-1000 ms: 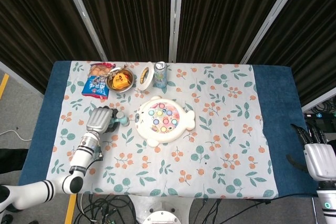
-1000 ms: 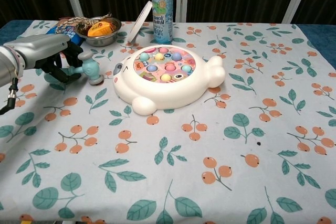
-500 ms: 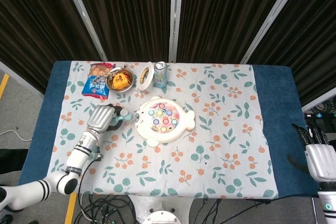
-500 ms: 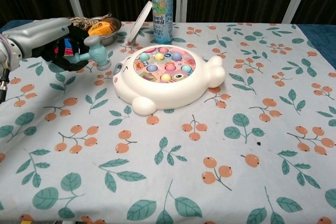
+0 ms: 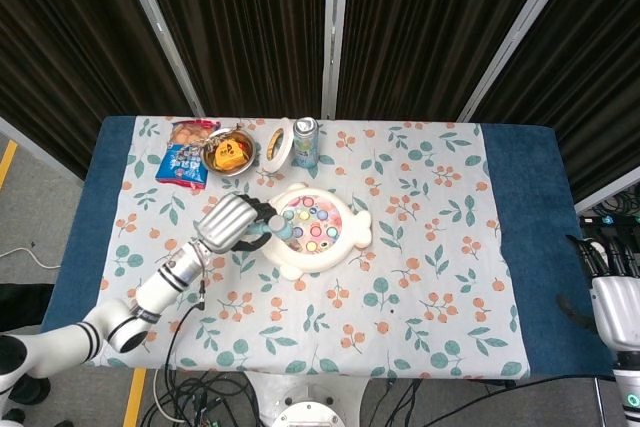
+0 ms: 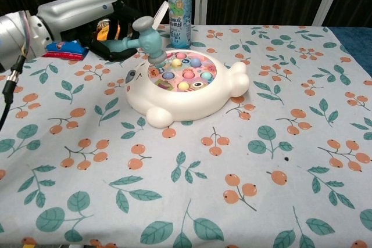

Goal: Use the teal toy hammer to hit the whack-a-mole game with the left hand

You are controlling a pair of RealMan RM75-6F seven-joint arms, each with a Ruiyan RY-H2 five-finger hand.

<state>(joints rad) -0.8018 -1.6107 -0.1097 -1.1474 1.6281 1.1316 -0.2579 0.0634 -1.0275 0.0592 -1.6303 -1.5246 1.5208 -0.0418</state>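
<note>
My left hand grips the handle of the teal toy hammer. The hammer head hangs just above the left side of the whack-a-mole game, a white animal-shaped toy with several pastel buttons on top. Whether the head touches a button cannot be told. My right hand rests off the table's right edge, showing only in the head view, its fingers partly cut off.
A teal drink can and a leaning white lid stand behind the game. A metal bowl of snacks and a blue snack bag sit at the back left. The floral cloth covers the table.
My left hand has lifted the hammer off the cloth and swung it right, from beside the game to above its left buttons. The right hand stayed put.
</note>
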